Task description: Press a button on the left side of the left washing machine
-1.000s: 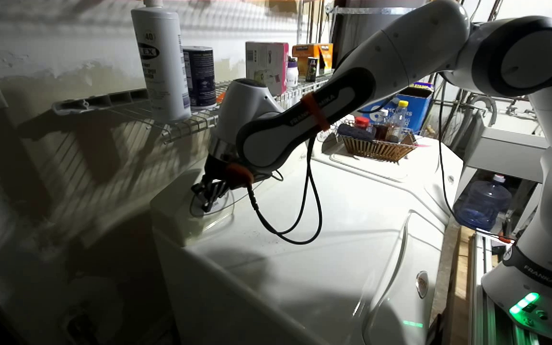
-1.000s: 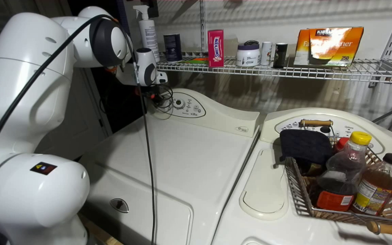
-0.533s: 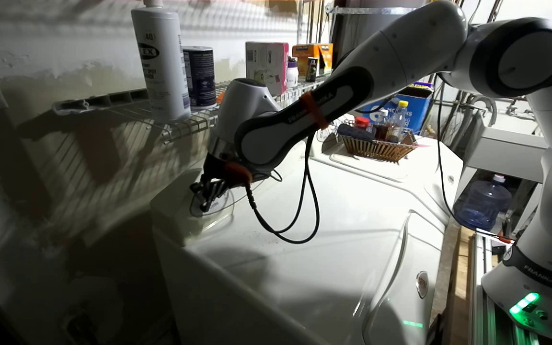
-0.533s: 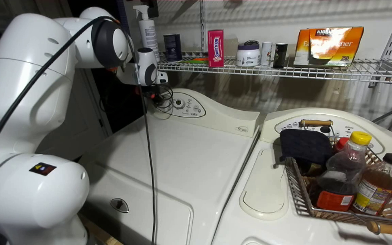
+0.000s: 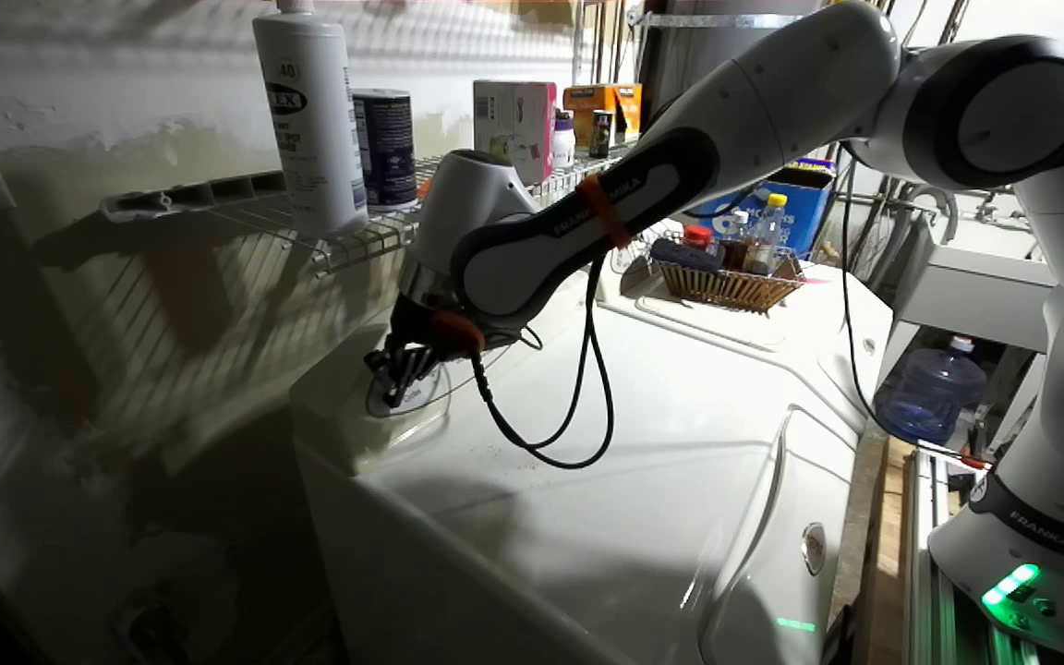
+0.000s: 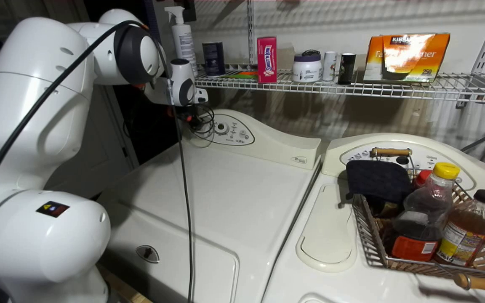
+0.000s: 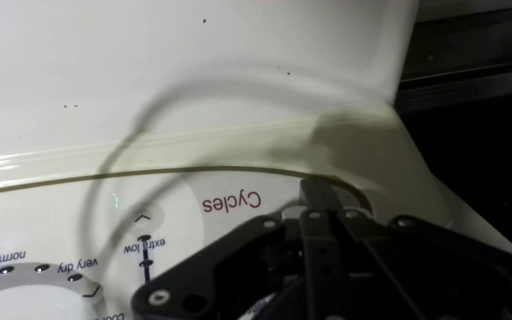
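Pressing wrong spot: your risk, since claw (image 7: pixel 321 195), closed on nothing, covers part of control panel (image 7: pixel 176 231). Left washing machine (image 6: pixel 225 185) sits toward seven o'clock in exterior view. Contact unclear. If you drift toward three o'clock in wrist view, claw may slip off.

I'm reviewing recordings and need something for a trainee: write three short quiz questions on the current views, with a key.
1. Which dark-red word is printed on the control panel near the tool in the wrist view?
2. True or false: the tool is spread wide open.
3. Multiple choice: in both exterior views, what stands in the basket? A) pink box; B) yellow-capped bottle; C) spray bottle.

Key: 1. Cycles. 2. False: its fingers are together. 3. B.
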